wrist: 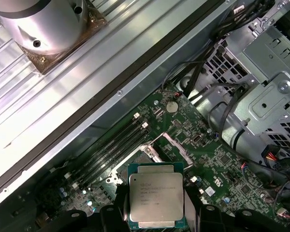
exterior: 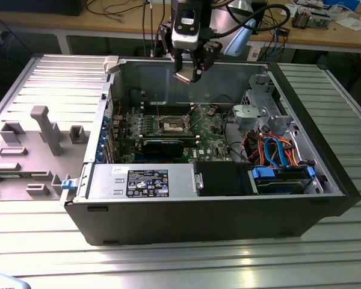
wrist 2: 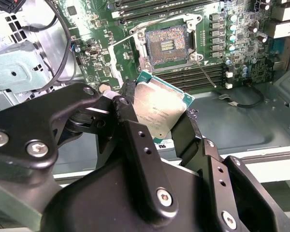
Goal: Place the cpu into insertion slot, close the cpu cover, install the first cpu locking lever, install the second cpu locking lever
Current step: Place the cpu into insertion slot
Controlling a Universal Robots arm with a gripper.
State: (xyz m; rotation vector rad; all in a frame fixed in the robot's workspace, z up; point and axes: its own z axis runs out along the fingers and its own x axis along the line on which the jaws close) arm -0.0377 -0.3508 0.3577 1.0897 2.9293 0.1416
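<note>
While the insertion slot (exterior: 173, 125) lies uncovered on the green motherboard (exterior: 215, 127) inside the computer case (exterior: 228, 211), your gripper (exterior: 189, 72) hangs well above it, slightly toward the exterior view's right, clenched on the cpu (wrist 2: 159, 108), whose metal top shows in both wrist views.

Ribbed metal table (exterior: 168, 265) bears an open computer case (exterior: 198, 220) and a grey panel (exterior: 48, 90) beside it

Air above insertion slot (exterior: 172, 125) unobstructed; black card (exterior: 162, 146) just beside, drive cage (exterior: 257, 112) seemingly well apart.
</note>
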